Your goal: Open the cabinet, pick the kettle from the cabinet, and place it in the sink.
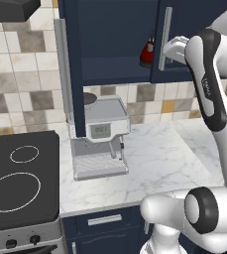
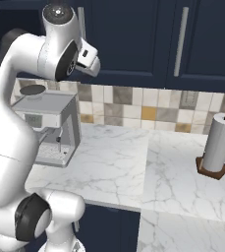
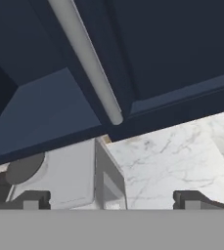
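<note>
The navy cabinet [image 1: 117,44] has its left door [image 1: 73,74] swung open and its right door [image 1: 184,30] closed. On the shelf inside stands the red kettle [image 1: 146,52], partly hidden by the right door's edge. My gripper [image 1: 172,48] is up at the right door's silver bar handle [image 1: 164,39], just right of the kettle and apart from it. In the hand view the gripper [image 3: 111,200] is open, with nothing between its fingertips [image 3: 33,199]; the handle [image 3: 86,63] runs diagonally above them, with the open shelf [image 3: 35,102] to the left. The sink is out of view.
A grey coffee machine [image 1: 102,134] stands on the white marble counter [image 1: 169,158] right under the open cabinet. A black cooktop [image 1: 21,183] lies to the left. A paper towel roll [image 2: 217,145] stands at the far right of the counter.
</note>
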Robot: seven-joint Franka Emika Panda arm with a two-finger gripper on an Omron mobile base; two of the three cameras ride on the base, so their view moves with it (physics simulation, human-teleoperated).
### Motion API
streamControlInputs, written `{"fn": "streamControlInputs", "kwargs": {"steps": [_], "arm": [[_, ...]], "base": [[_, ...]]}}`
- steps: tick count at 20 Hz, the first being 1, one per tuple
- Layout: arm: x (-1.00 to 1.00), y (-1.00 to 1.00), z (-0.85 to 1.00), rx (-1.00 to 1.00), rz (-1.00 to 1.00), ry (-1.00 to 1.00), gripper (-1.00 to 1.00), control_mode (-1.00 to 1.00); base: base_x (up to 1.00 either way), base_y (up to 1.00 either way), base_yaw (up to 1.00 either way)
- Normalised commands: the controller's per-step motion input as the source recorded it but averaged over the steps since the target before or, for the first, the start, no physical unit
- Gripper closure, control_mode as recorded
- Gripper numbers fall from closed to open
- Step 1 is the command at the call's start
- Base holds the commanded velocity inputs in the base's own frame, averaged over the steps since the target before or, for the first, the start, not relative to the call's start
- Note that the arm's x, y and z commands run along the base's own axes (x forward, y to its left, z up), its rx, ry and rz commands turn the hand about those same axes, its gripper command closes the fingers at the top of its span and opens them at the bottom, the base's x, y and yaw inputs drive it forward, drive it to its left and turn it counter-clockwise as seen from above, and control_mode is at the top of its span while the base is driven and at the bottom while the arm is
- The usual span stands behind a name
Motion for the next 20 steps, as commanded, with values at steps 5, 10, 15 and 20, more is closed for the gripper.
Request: {"fn": "streamControlInputs", "kwargs": {"steps": [5, 10, 15, 20], "arm": [[0.41, 0.01, -0.01, 0.0, 0.0, 0.0, -1.0, -1.0], [0.43, 0.02, 0.0, 0.0, 0.0, 0.0, -1.0, -1.0], [0.45, 0.03, 0.0, 0.0, 0.0, 0.0, -1.0, -1.0], [0.44, 0.03, -0.02, 0.0, 0.0, 0.0, -1.0, -1.0]], "base": [[0.0, 0.0, 0.0], [0.0, 0.0, 0.0], [0.0, 0.0, 0.0], [0.0, 0.0, 0.0]]}}
